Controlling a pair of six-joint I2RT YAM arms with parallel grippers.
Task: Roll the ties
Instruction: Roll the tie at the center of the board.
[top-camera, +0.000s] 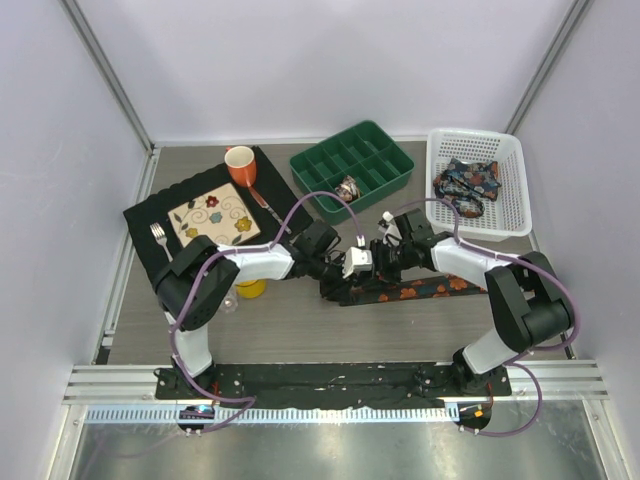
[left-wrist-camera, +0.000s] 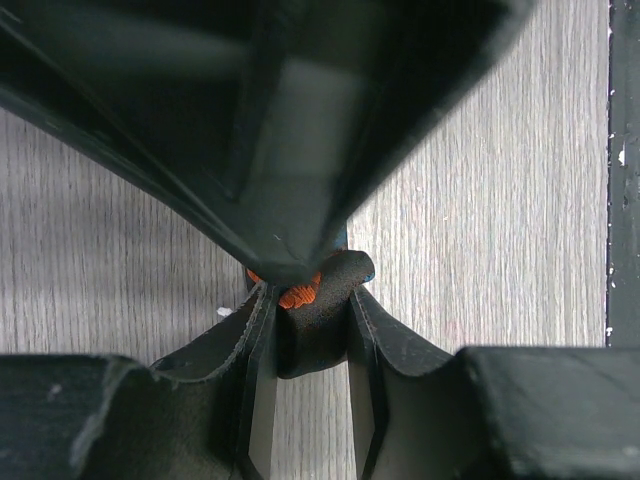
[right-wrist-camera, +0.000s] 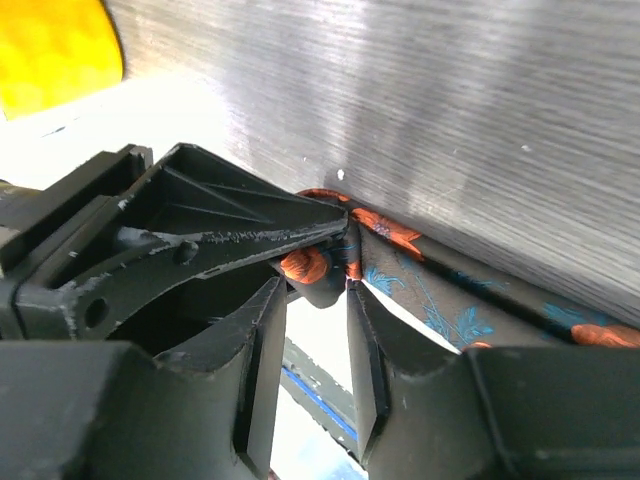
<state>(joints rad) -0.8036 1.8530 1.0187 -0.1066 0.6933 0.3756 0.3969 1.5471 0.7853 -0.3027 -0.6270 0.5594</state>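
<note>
Flat tie (top-camera: 430, 288), coiled tie (top-camera: 348, 187), bundled tie (top-camera: 465, 182); dk floral

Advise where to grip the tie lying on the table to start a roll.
The tie: probably best gripped at its left end, where the fabric is folded up off the table. Come from above, jaws across the width. The rest lies flat and thin on the wood, giving little to pinch, and runs rightward.

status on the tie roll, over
Left gripper jaws shut on folded end of tie. Right gripper jaws parted around that same end, grip unclear. Rest of tie flat on table; both grippers crowd one spot.
</note>
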